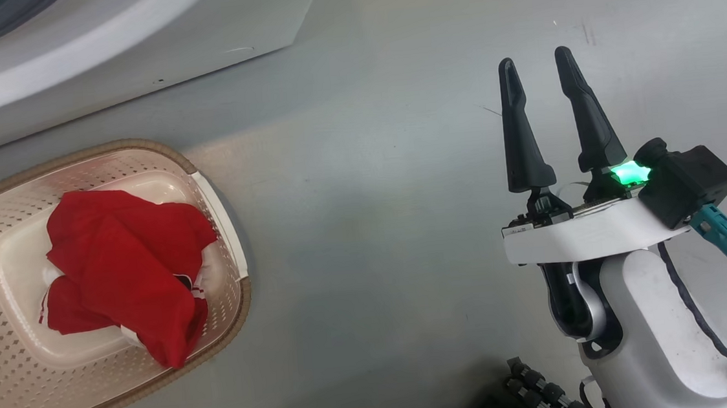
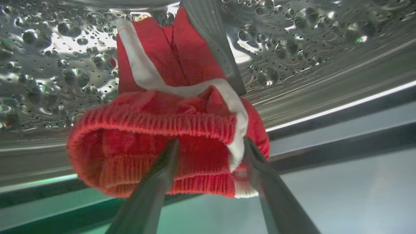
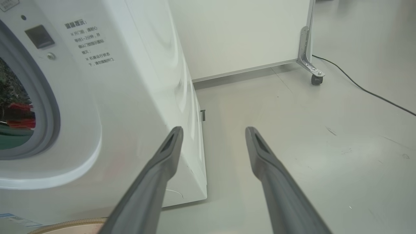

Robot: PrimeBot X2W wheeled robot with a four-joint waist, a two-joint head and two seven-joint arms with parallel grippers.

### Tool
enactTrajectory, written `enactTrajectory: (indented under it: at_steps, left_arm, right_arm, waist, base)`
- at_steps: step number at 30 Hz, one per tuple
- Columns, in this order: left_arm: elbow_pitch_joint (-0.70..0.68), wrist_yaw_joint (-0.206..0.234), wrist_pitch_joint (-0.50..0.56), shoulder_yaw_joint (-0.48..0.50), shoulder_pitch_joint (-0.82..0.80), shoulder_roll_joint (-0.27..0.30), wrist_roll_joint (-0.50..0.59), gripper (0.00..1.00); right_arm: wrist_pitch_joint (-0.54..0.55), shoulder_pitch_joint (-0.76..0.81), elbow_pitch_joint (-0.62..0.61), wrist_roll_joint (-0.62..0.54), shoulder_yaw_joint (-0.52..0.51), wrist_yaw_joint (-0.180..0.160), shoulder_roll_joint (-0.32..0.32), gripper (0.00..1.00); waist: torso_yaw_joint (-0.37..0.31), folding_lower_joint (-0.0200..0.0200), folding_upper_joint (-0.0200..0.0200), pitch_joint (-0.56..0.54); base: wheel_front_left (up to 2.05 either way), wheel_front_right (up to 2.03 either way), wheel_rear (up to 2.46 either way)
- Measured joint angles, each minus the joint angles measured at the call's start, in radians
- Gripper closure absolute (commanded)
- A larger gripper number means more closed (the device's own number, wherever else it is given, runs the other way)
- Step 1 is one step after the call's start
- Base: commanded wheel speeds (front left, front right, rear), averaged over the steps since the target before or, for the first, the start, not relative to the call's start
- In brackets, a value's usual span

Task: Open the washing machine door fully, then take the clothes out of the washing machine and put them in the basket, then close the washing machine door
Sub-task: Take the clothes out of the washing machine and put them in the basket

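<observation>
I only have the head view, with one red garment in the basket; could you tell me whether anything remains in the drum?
Observer: Yes, the left wrist view shows another red garment with white trim lying in the steel drum.
Operator: Has the left gripper gripped it?
Observer: Not yet; its open fingers straddle the ribbed edge.
Operator: What does the right wrist camera face?
Observer: The washing machine front corner, with a wheeled white partition behind.

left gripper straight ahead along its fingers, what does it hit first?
The red clothes lying in the steel drum; the open left gripper looks almost on them, though depth is unclear.
</observation>
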Motion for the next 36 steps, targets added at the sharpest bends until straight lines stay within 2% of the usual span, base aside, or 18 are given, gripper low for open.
enactTrajectory:
  at_steps: [5,6,8,9,10,11,16,21,29,36]
  left_arm:
    - [0.042,0.004,0.055,0.008,-0.011,0.001,-0.015,0.0]
    - [0.044,0.004,0.063,0.009,-0.015,0.002,-0.016,0.13]
    - [0.048,0.004,0.076,0.009,-0.022,0.002,-0.016,0.51]
    - [0.051,0.004,0.081,0.009,-0.024,0.002,-0.018,0.6]
    - [0.052,0.004,0.085,0.009,-0.025,0.002,-0.023,0.9]
    - [0.053,0.004,0.086,0.008,-0.027,0.002,-0.025,1.0]
    - [0.051,0.002,0.092,0.004,-0.03,0.002,-0.027,1.0]
    - [0.035,-0.002,0.037,-0.007,-0.03,-0.008,-0.034,1.0]
    - [-0.022,-0.01,-0.099,-0.006,-0.029,-0.031,-0.051,1.0]
    - [-0.058,-0.018,-0.253,0.007,0.029,-0.08,-0.072,1.0]
  right_arm:
    - [0.0,0.0,0.0,0.006,-0.003,-0.007,0.0,0.0]
    - [0.0,0.0,0.0,0.006,-0.002,-0.007,0.0,0.0]
    - [0.0,0.0,0.0,0.006,-0.002,-0.007,0.0,0.0]
    - [0.0,-0.001,0.0,0.006,-0.002,-0.007,0.0,0.0]
    - [0.0,-0.001,0.0,0.006,-0.003,-0.007,0.0,0.0]
    - [0.0,-0.002,0.0,0.006,-0.003,-0.009,0.0,0.0]
    - [0.0,-0.013,0.0,0.006,-0.004,-0.014,0.0,0.0]
    - [0.0,-0.018,0.004,-0.003,-0.02,-0.015,0.0,0.0]
    - [0.0,-0.019,0.012,-0.042,-0.041,-0.015,0.0,0.0]
    - [0.0,-0.019,0.037,-0.078,-0.046,-0.008,0.0,0.0]
  waist:
    - [-0.016,0.0,0.0,0.007]
    - [-0.017,0.0,0.0,0.008]
    - [-0.019,0.0,0.0,0.009]
    - [-0.019,0.0,0.0,0.009]
    - [-0.019,0.0,0.0,0.009]
    - [-0.019,0.0,0.0,0.009]
    - [-0.015,0.0,0.0,0.01]
    - [-0.002,0.0,0.0,0.006]
    - [0.032,0.0,0.0,-0.009]
    - [0.064,-0.0001,0.0,-0.035]
  base:
    - [0.0,0.0,0.0]
    - [0.0,0.0,0.0]
    - [0.0,0.0,0.0]
    - [0.0,0.0,0.0]
    - [0.0,0.0,0.0]
    - [0.0,0.0,0.0]
    - [0.0,0.0,0.0]
    - [0.0,0.0,0.0]
    - [0.0,0.0,0.0]
    - [0.0,0.0,0.0]
